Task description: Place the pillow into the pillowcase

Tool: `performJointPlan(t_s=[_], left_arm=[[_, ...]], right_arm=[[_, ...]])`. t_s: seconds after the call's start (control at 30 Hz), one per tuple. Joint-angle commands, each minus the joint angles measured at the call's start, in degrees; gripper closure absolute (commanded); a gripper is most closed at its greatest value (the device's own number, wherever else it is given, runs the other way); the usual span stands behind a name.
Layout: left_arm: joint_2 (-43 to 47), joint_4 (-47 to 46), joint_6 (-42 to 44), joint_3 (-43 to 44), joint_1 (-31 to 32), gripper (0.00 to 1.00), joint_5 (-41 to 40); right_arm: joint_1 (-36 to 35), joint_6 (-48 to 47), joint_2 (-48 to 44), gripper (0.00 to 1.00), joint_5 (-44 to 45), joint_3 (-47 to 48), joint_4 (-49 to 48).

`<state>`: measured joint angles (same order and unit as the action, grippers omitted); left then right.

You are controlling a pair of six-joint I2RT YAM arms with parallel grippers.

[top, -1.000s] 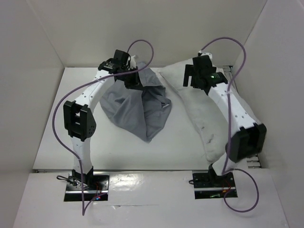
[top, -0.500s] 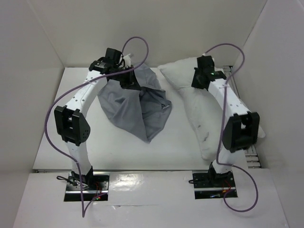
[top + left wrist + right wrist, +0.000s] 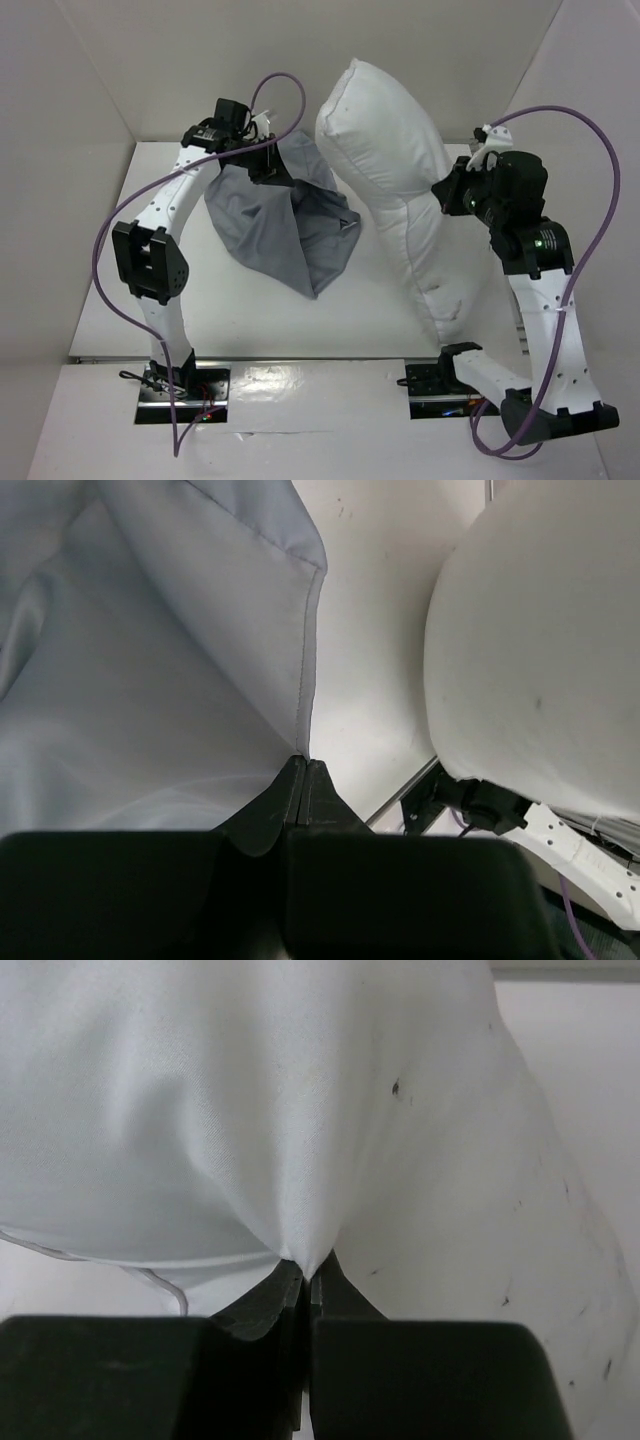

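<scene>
Aloft, pillow [image 3: 385, 140] in right claw [image 3: 305, 1272]

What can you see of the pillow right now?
Plump white pillow, soft fabric with a few small dark specks. It stands tilted: far end raised high, near end resting on the table. The right gripper is shut on a pinch of its fabric at mid-length. The grey pillowcase is just left of it.
</scene>
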<state>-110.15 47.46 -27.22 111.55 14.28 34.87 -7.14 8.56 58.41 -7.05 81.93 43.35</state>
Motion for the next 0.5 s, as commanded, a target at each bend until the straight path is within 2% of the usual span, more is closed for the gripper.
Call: performJointPlan(t_s=[0.0,0.3,0.4,0.43,0.47], left_arm=[[-1.7,-1.4,-0.2,2.8,-1.6,1.00,1.7],[-0.7,-4.6,-3.1,0.0,-6.5,1.00,3.6],[-0.7,-4.6,-3.6,0.0,-7.1,1.00,4.2],[-0.7,-4.6,-3.6,0.0,-7.1,1.00,4.2],[-0.7,-4.6,-3.6,0.0,-7.1,1.00,4.9]], right_arm=[[-0.2,-4.7,-1.3,1.00,-7.9,-0.8,7.9],[-0.2,2.1,-5.9,1.00,-14.0,-11.2,11.4],[-0.2,2.1,-5.9,1.00,-11.0,-13.9,12.8],[-0.2,2.1,-5.4,0.89,-10.0,-13.9,13.4],[-0.2,2.1,-4.6,0.27,-10.0,-13.9,13.4]])
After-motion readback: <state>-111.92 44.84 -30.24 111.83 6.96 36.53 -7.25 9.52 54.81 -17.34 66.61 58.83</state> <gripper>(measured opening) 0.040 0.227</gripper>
